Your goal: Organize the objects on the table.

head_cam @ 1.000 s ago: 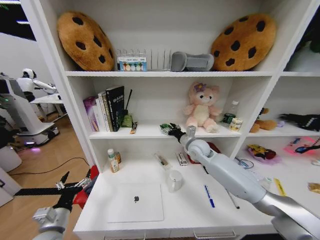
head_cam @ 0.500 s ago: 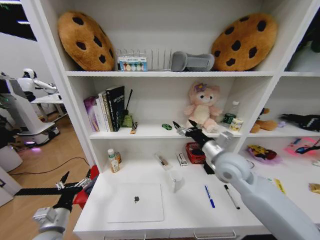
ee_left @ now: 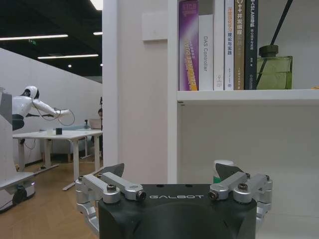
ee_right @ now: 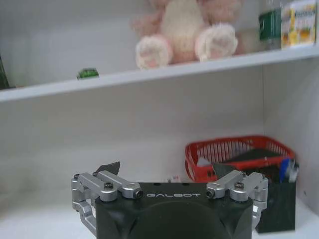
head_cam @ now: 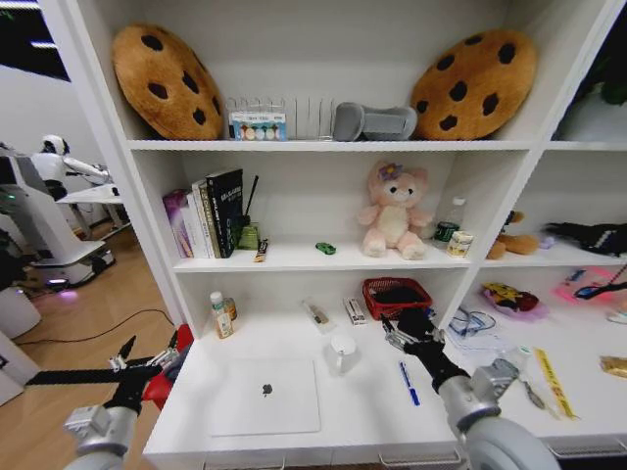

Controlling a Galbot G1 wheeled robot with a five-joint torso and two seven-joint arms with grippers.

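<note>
A tiny green toy car point(head_cam: 325, 249) point(ee_right: 88, 73) rests on the middle shelf, left of the pink plush. My right gripper point(head_cam: 405, 329) point(ee_right: 167, 172) hovers open and empty over the white table point(head_cam: 372, 416), just in front of the red basket. A blue pen point(head_cam: 409, 382) lies on the table beside my right forearm. The silver laptop point(head_cam: 265, 395) lies closed at the front left. My left gripper point(head_cam: 147, 362) point(ee_left: 174, 174) is open and held off the table's left end.
A white mug point(head_cam: 342, 351) stands right of the laptop and a small bottle point(head_cam: 221, 315) at the back left. The red basket point(head_cam: 396, 294) point(ee_right: 234, 152) sits under the shelf. Books point(head_cam: 211, 212) point(ee_left: 219, 45), a pink plush point(head_cam: 394, 211) and cookie cushions point(head_cam: 167, 80) fill the shelves.
My right gripper left the green toy car on the shelf, then drew back and down to just above the table. The left arm has not moved.
</note>
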